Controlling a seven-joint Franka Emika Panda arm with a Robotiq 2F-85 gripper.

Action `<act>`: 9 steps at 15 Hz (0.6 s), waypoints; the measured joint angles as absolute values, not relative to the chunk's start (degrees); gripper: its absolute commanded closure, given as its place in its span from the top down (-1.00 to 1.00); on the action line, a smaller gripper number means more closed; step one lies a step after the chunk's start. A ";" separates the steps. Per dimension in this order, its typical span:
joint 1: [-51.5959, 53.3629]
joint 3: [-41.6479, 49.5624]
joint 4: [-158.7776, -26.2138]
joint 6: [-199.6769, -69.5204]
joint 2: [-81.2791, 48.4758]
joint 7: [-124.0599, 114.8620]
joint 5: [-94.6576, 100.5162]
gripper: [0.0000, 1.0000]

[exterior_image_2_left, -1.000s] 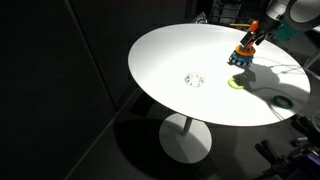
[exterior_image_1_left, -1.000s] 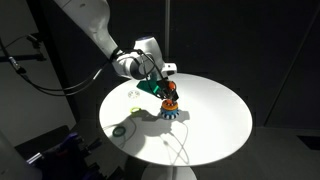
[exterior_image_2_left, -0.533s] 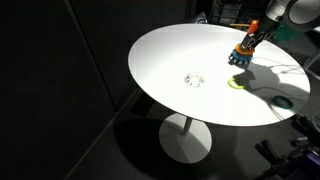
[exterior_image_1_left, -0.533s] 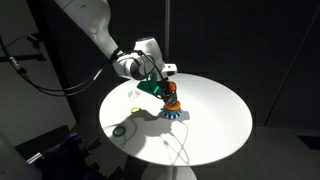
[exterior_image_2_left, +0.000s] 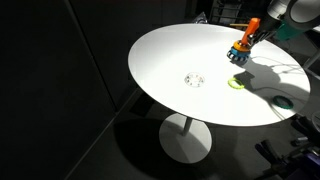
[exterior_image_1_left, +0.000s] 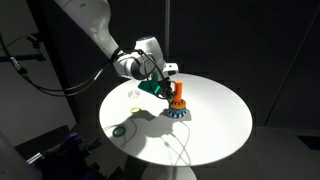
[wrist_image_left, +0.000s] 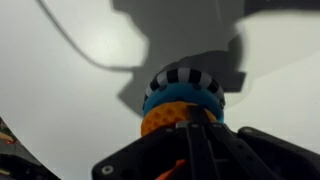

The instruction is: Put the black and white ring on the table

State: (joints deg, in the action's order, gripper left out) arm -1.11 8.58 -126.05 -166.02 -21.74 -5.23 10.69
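ring (wrist_image_left: 186, 79) with black-white segments sits against blue ring (wrist_image_left: 178, 104).

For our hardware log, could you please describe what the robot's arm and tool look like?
The arm has smooth, rounded white links with a dark grey band at the wrist joint. A white block sits above the tool, which is black, with a teal piece beside it. No markings are legible.

Arm bent low, gripper (exterior_image_1_left: 166, 88) angled downward — jaws unclear
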 measured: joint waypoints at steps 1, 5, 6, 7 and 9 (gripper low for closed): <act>-0.96 8.78 -126.05 -166.02 -21.68 -5.23 10.69 -0.43; -0.20 9.74 -126.05 -166.05 -21.13 -5.24 10.78 0.16; 0.27 10.28 -126.05 -166.19 -20.97 -5.25 10.86 0.34; 0.85 10.92 -126.07 -166.49 -20.82 -5.28 11.03 0.47; 2.28 12.54 -126.11 -167.46 -20.73 -5.74 11.92 0.77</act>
